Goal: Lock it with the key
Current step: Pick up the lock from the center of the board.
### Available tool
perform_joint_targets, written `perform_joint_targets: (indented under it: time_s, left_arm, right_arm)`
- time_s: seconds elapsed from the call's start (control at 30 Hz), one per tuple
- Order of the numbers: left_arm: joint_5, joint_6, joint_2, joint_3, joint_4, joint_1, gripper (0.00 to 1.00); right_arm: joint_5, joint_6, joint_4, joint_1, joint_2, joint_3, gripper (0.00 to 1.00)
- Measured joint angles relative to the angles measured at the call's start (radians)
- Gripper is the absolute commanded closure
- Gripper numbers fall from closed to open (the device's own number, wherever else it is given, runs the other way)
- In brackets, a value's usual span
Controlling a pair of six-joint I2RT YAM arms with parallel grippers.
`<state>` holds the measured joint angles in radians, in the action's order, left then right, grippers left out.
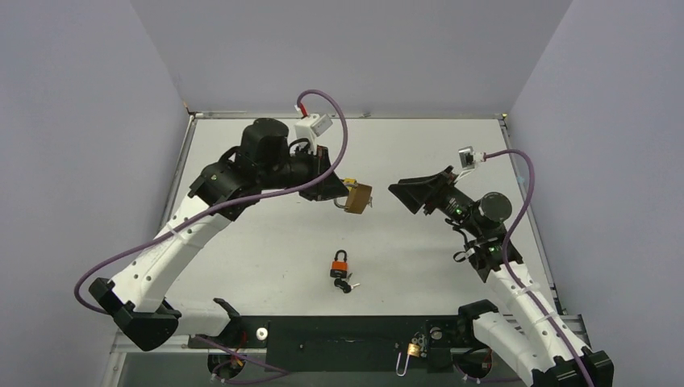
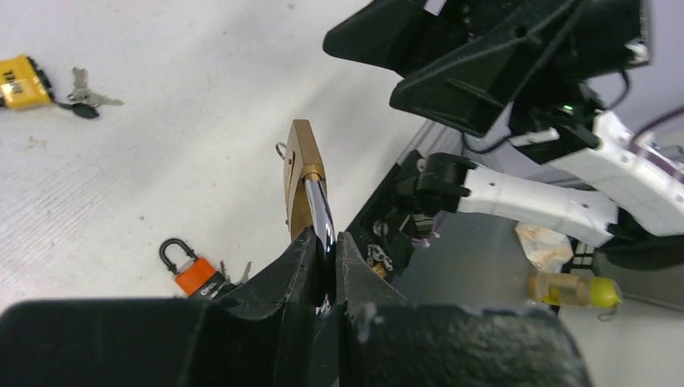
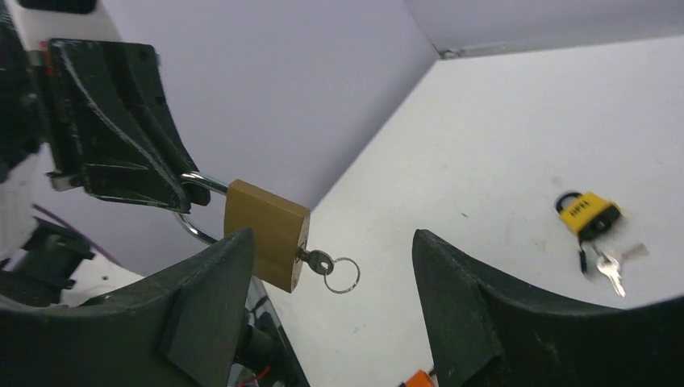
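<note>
A brass padlock (image 1: 358, 196) hangs in the air over the middle of the table. My left gripper (image 1: 343, 193) is shut on its steel shackle (image 2: 319, 211), the pads pinching the bar from both sides. A small key (image 3: 317, 260) with a wire ring (image 3: 342, 274) sticks out of the keyhole in the padlock's (image 3: 266, 232) bottom face. My right gripper (image 3: 331, 238) faces that end with its jaws wide open. It touches neither key nor lock and sits a short way to the right of them (image 1: 406, 196).
An orange padlock (image 1: 340, 264) with keys lies on the table toward the near edge. A yellow padlock (image 3: 586, 213) with its keys (image 3: 611, 266) lies farther off. Another small brass padlock (image 1: 412, 350) hangs at the base rail between the arms.
</note>
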<state>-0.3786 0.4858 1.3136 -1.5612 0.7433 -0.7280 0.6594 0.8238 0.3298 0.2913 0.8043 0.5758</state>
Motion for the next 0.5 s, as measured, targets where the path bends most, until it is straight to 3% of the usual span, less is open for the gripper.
perform_joint_targets:
  time_s: [0.27, 0.5]
  left_arm:
    - [-0.211, 0.053, -0.063, -0.016, -0.043, 0.07, 1.0]
    - [-0.358, 0.209, -0.109, 0.035, -0.234, 0.122, 1.0]
  right_arm:
    - [0.177, 0.282, 0.436, -0.03, 0.08, 0.006, 0.36]
    - [0.24, 0.377, 0.579, -0.006, 0.109, 0.042, 0.41]
